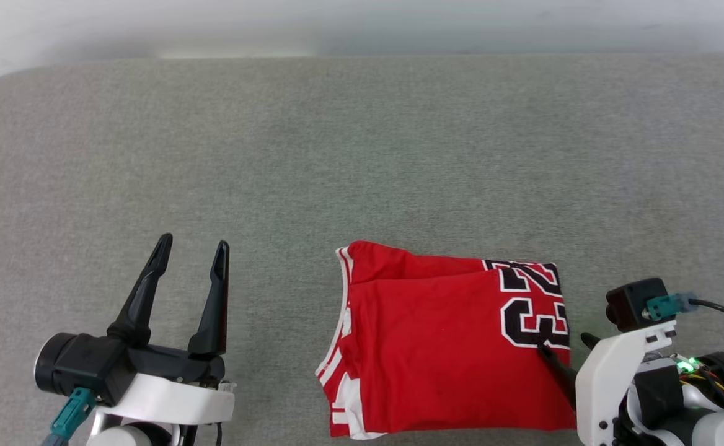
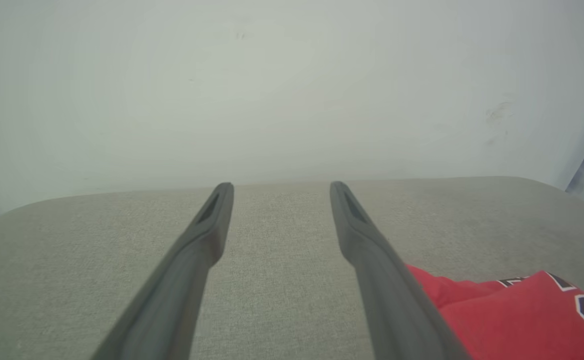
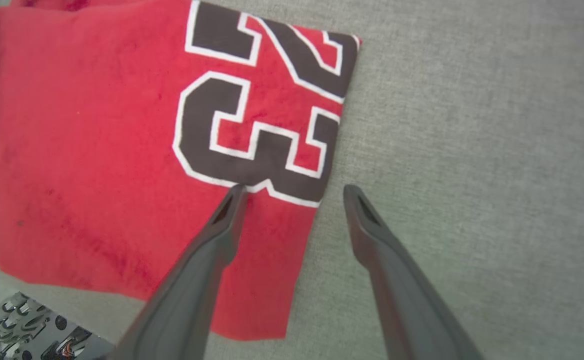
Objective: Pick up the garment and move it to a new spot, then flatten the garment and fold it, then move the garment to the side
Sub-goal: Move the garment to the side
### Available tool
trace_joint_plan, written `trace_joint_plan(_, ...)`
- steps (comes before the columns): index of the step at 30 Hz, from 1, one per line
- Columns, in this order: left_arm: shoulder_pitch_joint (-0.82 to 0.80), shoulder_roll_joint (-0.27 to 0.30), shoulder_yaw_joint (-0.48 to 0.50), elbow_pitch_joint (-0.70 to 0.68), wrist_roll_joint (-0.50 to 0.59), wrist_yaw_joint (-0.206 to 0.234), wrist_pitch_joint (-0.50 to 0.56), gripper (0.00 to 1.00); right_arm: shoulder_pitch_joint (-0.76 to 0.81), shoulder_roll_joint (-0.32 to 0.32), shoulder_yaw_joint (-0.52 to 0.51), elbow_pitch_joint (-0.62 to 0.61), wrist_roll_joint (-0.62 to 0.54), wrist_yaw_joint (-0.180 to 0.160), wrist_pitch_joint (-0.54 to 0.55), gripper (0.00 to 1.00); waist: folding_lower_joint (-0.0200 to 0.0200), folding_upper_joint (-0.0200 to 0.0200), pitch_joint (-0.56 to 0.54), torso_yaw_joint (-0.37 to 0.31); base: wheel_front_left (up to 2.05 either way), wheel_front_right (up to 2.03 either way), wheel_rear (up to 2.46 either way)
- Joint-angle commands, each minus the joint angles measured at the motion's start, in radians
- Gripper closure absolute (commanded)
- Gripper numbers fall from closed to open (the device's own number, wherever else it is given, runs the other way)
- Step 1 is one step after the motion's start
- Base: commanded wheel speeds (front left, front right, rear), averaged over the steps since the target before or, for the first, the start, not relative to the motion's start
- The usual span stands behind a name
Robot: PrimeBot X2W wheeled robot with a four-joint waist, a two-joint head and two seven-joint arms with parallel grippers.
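Counter (image 1: 362,155): broad padded slab with rounded corners, covered in grey woven cloth; matt, probably grippy.

Garment (image 1: 436,347): red jersey, folded to a rough rectangle, lying flat at the counter's near edge, right of centre. White striped trim shows at its left end, black white-outlined "23" at its right. Judged light, limp and non-fragile; layers likely to slip apart, so best pinched through all plies at the right folded edge.

Left pincer (image 1: 193,242): two long dark tapered fingers, spread, empty, well apart from the garment.

Right pincer (image 3: 294,190): spread, astride the garment's right edge, one finger over the print, one over bare cloth; contact not discernible.
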Motion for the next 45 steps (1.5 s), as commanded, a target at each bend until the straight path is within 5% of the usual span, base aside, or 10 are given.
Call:
trace_joint_plan(1, -0.013, 0.003, 0.0, 0.002, -0.002, -0.001, -0.002, 0.0, -0.02, 0.013, -0.009, 0.016, -0.009, 0.0, 0.012, 0.0, 0.0, 0.0, 0.014, 0.016, 0.0, 0.0, 0.0)
trace_joint_plan(18, -0.041, -0.003, -0.017, 0.02, -0.009, -0.001, -0.002, 0.0, -0.057, 0.052, 0.084, 0.291, -0.059, 0.002, 0.007, 0.0, 0.0, 0.0, 0.051, 0.074, 0.0, 0.0, 0.0)
trace_joint_plan(19, -0.044, -0.003, -0.018, 0.024, -0.01, -0.001, -0.002, 0.0, -0.064, 0.046, 0.103, 0.322, -0.062, 0.002, -0.004, 0.65, 0.0, 0.0, 0.048, 0.074, 0.0, 0.0, 0.0)
trace_joint_plan(20, -0.043, -0.003, -0.017, 0.025, -0.009, -0.001, -0.002, 0.0, -0.07, 0.041, 0.114, 0.329, -0.063, 0.002, -0.015, 1.0, 0.0, 0.0, 0.045, 0.073, 0.0, 0.0, 0.0)
trace_joint_plan(33, -0.017, -0.005, -0.029, 0.022, -0.01, -0.001, -0.002, 0.0, -0.222, -0.148, 0.224, 0.233, -0.203, -0.001, -0.078, 1.0, 0.0, 0.0, 0.021, -0.037, 0.0, 0.0, 0.0)
trace_joint_plan(39, -0.048, 0.001, -0.065, 0.014, -0.005, -0.001, -0.002, 0.0, -0.31, -0.319, 0.321, 0.147, -0.256, -0.001, -0.031, 1.0, 0.0, 0.0, 0.063, -0.132, 0.0, 0.0, 0.0)
trace_joint_plan(45, -0.092, 0.015, -0.123, 0.001, 0.0, -0.001, -0.002, 0.0, -0.375, -0.484, 0.31, 0.118, -0.232, -0.001, -0.002, 1.0, 0.0, 0.0, 0.141, -0.208, 0.0, 0.0, 0.0)
